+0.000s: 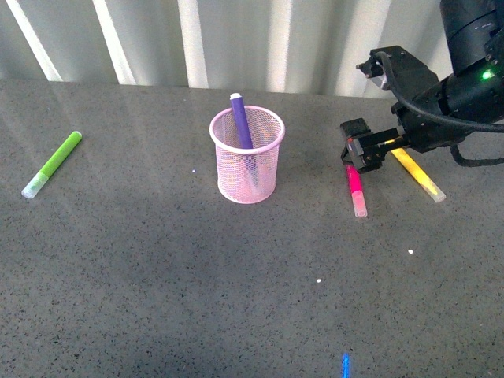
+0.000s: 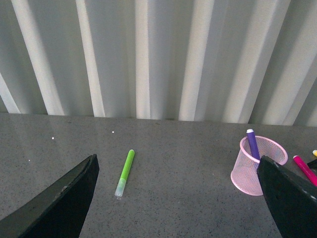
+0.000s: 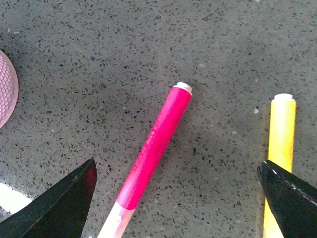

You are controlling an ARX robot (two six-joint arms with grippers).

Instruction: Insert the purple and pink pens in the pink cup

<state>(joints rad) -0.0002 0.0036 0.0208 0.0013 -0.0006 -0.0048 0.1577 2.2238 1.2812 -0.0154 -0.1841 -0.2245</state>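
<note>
The pink pen [image 1: 356, 189] lies flat on the table [image 1: 236, 276], right under the right pincer [image 1: 358, 150]. In the right wrist view the pen runs between the pincer's two fingers [image 3: 64, 208]. These are spread wide and neither touches the pen, so this pincer is open and empty. The pen's clear cap points towards the robot.

The yellow marker [image 1: 419, 175] lies just beside the pink pen on the pincer's outer side, and part of it passes under one finger in the wrist view. On the pincer's inner side, well apart, the cup [image 1: 246, 169] stands upright. The purple pen [image 1: 241, 122] leans inside it with its end above the rim.

The left pincer [image 2: 177, 159] is also spread wide and holds nothing. The green marker [image 2: 125, 172] lies on the table ahead of it, far from the cup.
</note>
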